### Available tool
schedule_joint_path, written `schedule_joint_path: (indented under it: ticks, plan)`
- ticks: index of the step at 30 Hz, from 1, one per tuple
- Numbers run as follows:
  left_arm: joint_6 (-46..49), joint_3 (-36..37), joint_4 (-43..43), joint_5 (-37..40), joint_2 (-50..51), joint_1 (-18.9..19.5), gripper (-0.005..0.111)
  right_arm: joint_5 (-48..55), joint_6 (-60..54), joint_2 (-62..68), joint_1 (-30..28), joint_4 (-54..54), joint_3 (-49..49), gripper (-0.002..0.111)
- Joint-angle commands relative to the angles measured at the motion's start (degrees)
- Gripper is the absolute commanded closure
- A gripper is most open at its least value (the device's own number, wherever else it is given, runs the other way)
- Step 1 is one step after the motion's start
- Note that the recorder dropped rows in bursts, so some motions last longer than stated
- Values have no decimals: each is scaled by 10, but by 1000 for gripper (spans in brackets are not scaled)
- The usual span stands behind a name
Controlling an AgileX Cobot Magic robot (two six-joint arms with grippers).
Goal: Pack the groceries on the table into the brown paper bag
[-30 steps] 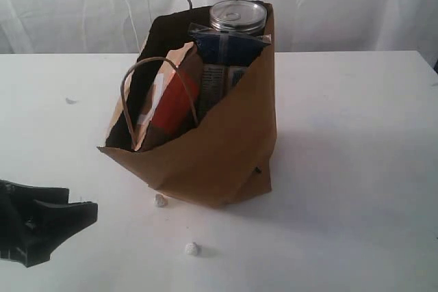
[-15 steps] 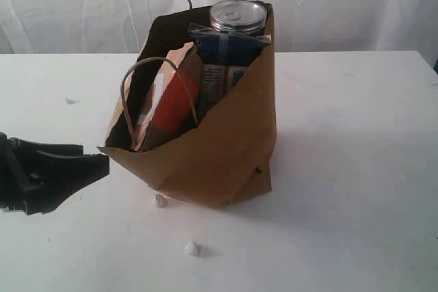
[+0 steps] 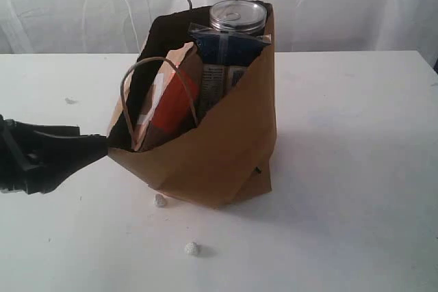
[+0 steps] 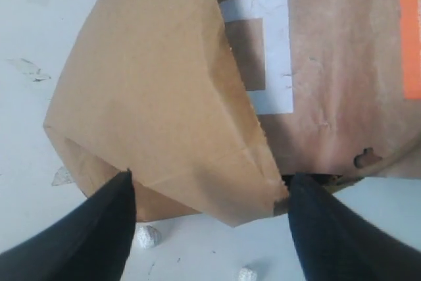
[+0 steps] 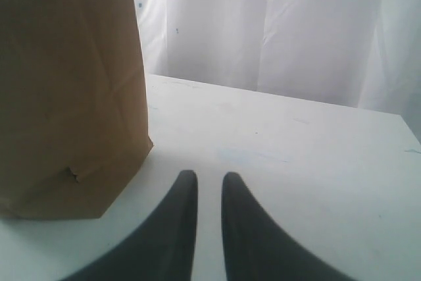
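Dark can (image 3: 237, 16): exterior view only.

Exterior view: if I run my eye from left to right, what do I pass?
left gripper → brown pouch with orange strip → dark can with silver pull-tab lid (those two inside the brown paper bag) → bare table
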Motion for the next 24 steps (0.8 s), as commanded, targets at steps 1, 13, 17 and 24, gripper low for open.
schedule_joint_path:
  ticks: [1, 13, 17, 24]
  plan:
    - [45, 11, -13, -5, -4, 1, 38, -3, -4, -4, -4, -1, 4, 95]
    - [-458, -3, 400, 39, -132, 1, 38, -3, 0, -4, -4, -1, 4, 95]
    - [-706, -3, 581, 6, -197, 1, 38, -3, 13, -4, -4, -1, 4, 95]
    - [-799, 62, 629, -125, -268, -22, 38, -3, 13, -4, -4, -1, 4, 95]
